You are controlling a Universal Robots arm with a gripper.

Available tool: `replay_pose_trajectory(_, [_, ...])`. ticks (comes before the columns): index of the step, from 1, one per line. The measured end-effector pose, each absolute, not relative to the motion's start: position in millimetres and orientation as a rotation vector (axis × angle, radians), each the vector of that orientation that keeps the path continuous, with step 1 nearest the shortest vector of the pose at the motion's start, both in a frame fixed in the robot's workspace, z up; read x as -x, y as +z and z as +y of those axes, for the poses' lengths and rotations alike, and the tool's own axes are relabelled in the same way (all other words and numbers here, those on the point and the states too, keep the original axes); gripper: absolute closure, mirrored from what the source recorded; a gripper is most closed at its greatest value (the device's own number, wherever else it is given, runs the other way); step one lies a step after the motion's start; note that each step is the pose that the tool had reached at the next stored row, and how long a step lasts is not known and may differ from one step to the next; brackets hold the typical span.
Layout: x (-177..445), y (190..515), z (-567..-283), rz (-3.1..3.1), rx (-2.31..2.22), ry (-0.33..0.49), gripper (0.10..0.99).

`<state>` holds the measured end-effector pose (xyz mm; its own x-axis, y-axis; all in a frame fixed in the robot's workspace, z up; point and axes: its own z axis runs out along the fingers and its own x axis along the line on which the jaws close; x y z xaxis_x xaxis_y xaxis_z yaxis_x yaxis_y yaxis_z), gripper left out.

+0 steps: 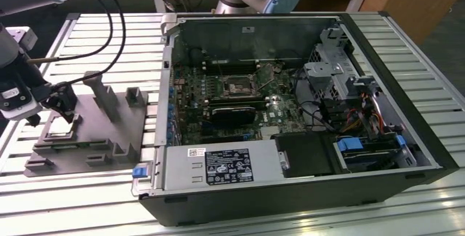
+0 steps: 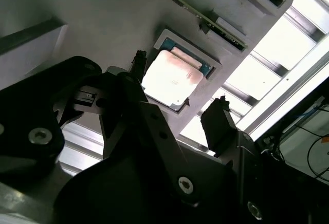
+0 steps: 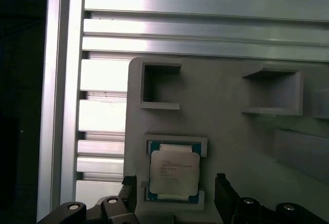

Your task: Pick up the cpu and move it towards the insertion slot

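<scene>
I see the gripper point(image 3: 175, 185) open, jaws either side of the cpu point(image 3: 174, 171), I judge to catch its edges, the chip lying flat in the grey holder point(image 3: 231, 131) at the exterior view's left, well apart from the insertion slot point(image 1: 238, 86) mid-frame.

Bench of ribbed aluminium slats point(image 1: 414, 45), laid side by side from edge to edge. Flat on the slats, close to the bench edge on the exterior view's left: a grey fixture plate point(image 1: 109, 138) with raised blocks, posts and square recesses. In the first wrist view, plate point(image 3: 231, 95) ending short of the bench edge, bare slats point(image 3: 205, 8) beyond its rim. Just beside the plate, across the middle of the bench and toward the exterior view's right: an open black computer case point(image 1: 305, 195), lying on its side, inside facing up.
</scene>
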<state>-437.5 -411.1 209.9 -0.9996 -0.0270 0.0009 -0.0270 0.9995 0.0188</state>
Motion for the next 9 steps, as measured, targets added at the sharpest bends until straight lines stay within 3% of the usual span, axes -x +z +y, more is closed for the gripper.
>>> replay_pose_trajectory(9, [438.4, 198.3, -411.1, -3.14, -0.042, -0.04, 0.38])
